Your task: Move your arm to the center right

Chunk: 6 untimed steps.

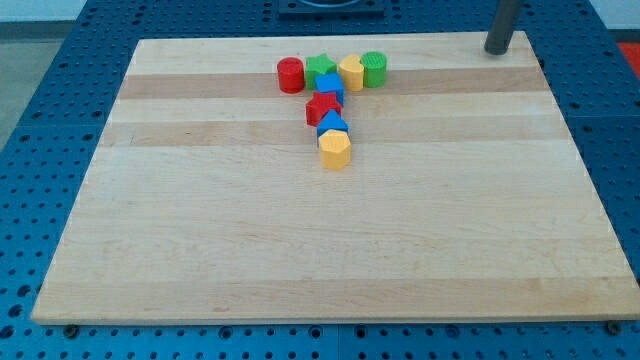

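Observation:
My tip (pixel 496 49) rests at the top right corner of the wooden board (pixel 330 250), far to the right of the blocks. The blocks cluster near the view's top centre in a T shape. A row holds a red cylinder (pixel 290 75), a green star-like block (pixel 320 69), a yellow block (pixel 351 72) and a green cylinder (pixel 374 68). Below them runs a column: a blue block (pixel 330 89), a red star-like block (pixel 323 108), a blue triangular block (pixel 332 124) and a yellow hexagonal block (pixel 335 150).
The board lies on a blue perforated table (pixel 40 90). A dark base (pixel 330 8) shows at the view's top centre, beyond the board's far edge.

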Motion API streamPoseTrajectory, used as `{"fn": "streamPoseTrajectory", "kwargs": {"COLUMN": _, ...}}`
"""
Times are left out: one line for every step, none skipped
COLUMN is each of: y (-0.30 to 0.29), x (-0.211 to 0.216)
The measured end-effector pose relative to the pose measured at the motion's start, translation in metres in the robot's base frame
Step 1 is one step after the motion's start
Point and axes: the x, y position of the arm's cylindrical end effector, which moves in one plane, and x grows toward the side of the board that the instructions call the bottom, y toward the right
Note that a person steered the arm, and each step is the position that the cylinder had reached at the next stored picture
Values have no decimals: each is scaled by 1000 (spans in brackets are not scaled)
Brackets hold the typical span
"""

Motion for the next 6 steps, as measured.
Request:
{"fn": "streamPoseTrajectory", "kwargs": {"y": 0, "x": 1}}
{"fn": "streamPoseTrajectory", "kwargs": {"y": 0, "x": 7}}
{"fn": "streamPoseTrajectory", "kwargs": {"y": 0, "x": 7}}
{"fn": "streamPoseTrajectory", "kwargs": {"y": 1, "x": 17}}
{"fn": "streamPoseTrajectory", "kwargs": {"y": 6, "x": 67}}
{"fn": "streamPoseTrajectory", "kwargs": {"y": 9, "x": 140}}
